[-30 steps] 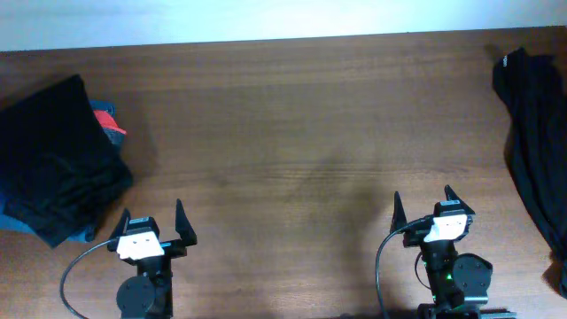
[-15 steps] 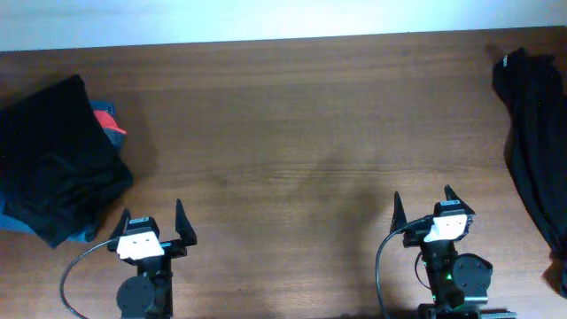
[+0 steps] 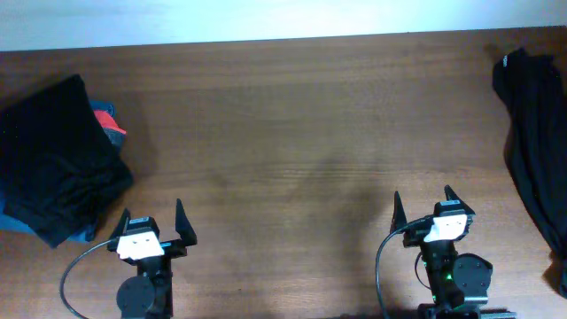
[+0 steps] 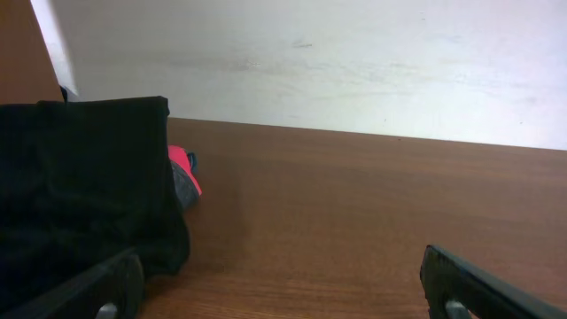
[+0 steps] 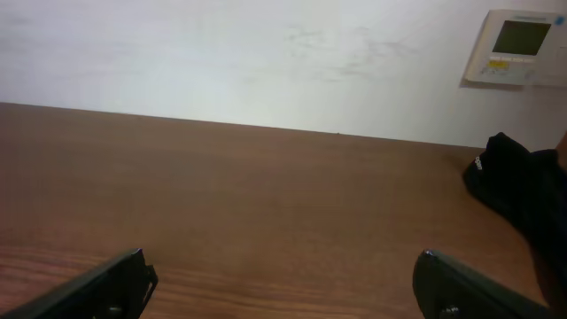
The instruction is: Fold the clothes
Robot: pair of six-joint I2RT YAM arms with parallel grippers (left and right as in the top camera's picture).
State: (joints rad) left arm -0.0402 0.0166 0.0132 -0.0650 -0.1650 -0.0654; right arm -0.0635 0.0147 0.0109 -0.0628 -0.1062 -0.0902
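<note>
L gripper [image 3: 151, 215] & R gripper [image 3: 423, 200] sit at near edge of brown wooden table [image 3: 292, 115], both w/ fingers spread wide, nothing held. Further out, far L: heap of black fabric [image 3: 53, 168] over blue cloth [image 3: 12, 221], red cloth scrap [image 3: 106, 119] beside it. Far R edge: crumpled black garment [image 3: 536, 124], well apart from both. Beyond: white wall [image 4: 354, 62] w/ pale rectangular control panel [image 5: 516, 46].
</note>
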